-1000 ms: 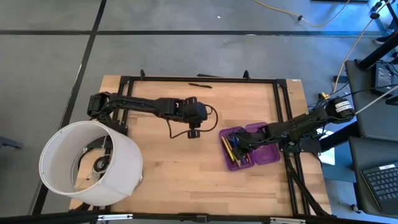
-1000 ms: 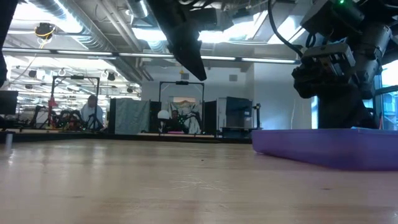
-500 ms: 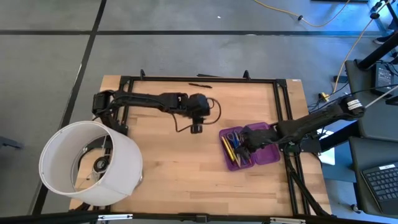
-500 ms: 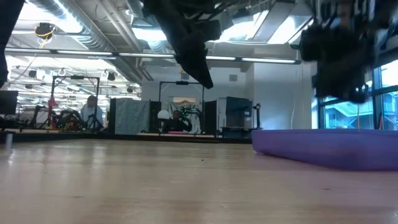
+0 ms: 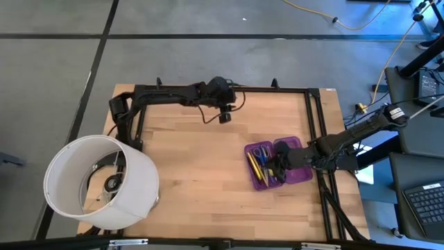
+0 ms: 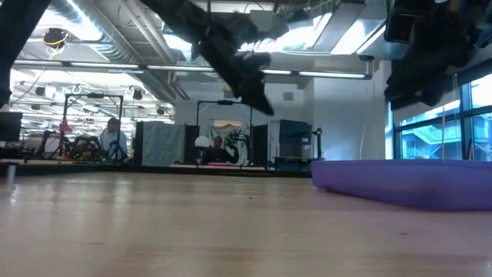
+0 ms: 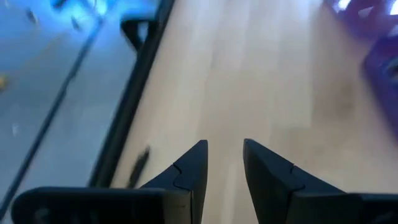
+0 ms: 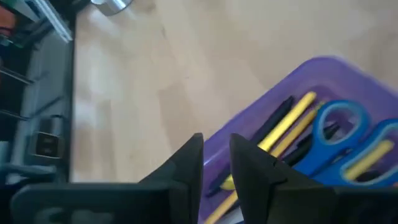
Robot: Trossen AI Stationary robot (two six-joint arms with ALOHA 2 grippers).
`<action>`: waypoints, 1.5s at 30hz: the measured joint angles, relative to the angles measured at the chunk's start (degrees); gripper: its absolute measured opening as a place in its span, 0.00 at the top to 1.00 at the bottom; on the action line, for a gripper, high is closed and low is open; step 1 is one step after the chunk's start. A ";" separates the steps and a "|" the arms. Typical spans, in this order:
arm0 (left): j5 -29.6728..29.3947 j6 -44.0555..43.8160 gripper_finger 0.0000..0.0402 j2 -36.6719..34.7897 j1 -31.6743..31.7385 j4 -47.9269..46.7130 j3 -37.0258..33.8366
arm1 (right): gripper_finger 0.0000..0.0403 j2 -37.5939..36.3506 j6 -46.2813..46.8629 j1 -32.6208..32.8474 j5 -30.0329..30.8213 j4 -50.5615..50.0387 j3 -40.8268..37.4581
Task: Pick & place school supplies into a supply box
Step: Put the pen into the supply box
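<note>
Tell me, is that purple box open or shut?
Open. From above, the purple box lies with its lid folded flat beside it, and the scissors and pencils inside show uncovered.

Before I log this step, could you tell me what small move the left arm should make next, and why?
Probably lower the left gripper toward the black pen lying at the table's far edge. The purple supply box already holds pencils and scissors, that pen remains outside, and the gripper's fingers are parted and empty.

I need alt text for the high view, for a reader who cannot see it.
Purple supply box lies open on the wooden table, with pencils and scissors inside; the right gripper hovers over it. The left gripper is near the far edge.
</note>
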 joint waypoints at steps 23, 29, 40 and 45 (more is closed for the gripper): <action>-0.70 6.68 0.52 7.05 5.39 6.71 -0.03 | 0.79 0.68 -18.02 -5.00 15.54 -5.72 -0.05; -4.07 4.93 0.50 6.57 4.91 5.33 0.12 | 0.79 0.68 -15.22 -5.06 9.60 -6.71 -0.05; 5.99 10.98 0.57 7.87 10.30 -1.57 8.33 | 0.79 0.68 -16.71 -5.06 12.27 -6.44 -0.04; 14.33 14.25 0.61 10.39 13.93 -3.17 10.92 | 0.79 0.68 -16.97 -5.08 13.50 -6.44 -0.05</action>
